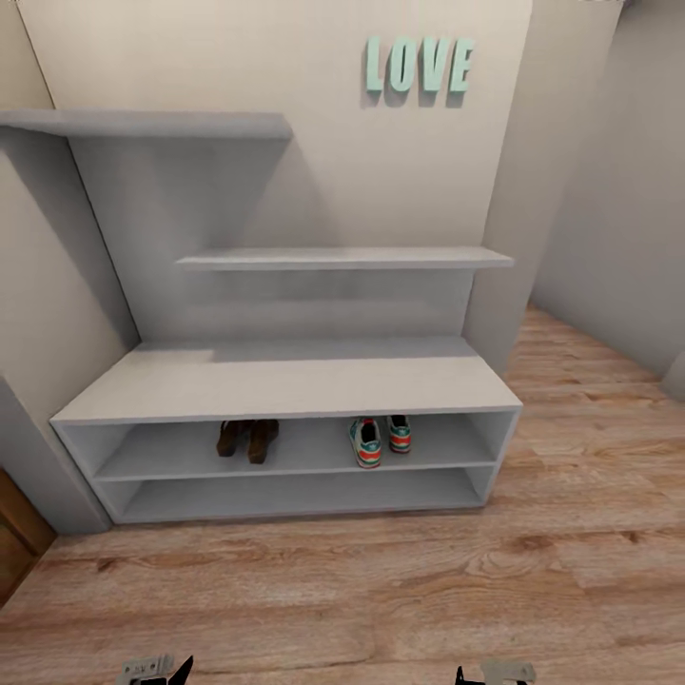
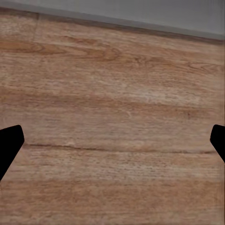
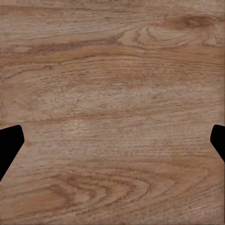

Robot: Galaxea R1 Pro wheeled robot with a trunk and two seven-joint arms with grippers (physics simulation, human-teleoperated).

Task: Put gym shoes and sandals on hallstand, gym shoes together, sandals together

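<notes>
Both shoe pairs point(image 1: 371, 440) sat together on the rack point(image 1: 285, 381), so both spread, empty hands point(image 2: 112, 140) should just stay away.

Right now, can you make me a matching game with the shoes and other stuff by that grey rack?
Things:
1. dark-brown leather sandals
2. white sneakers with teal stripes
3. mint LOVE letters
4. light wood plank floor

Places:
A. on the wall above the pale-grey shoe rack
B. upper open shelf, towards its right
C. below and in front of the rack
D. upper open shelf, towards its left

Pairs: 1-D, 2-B, 3-A, 4-C
</notes>
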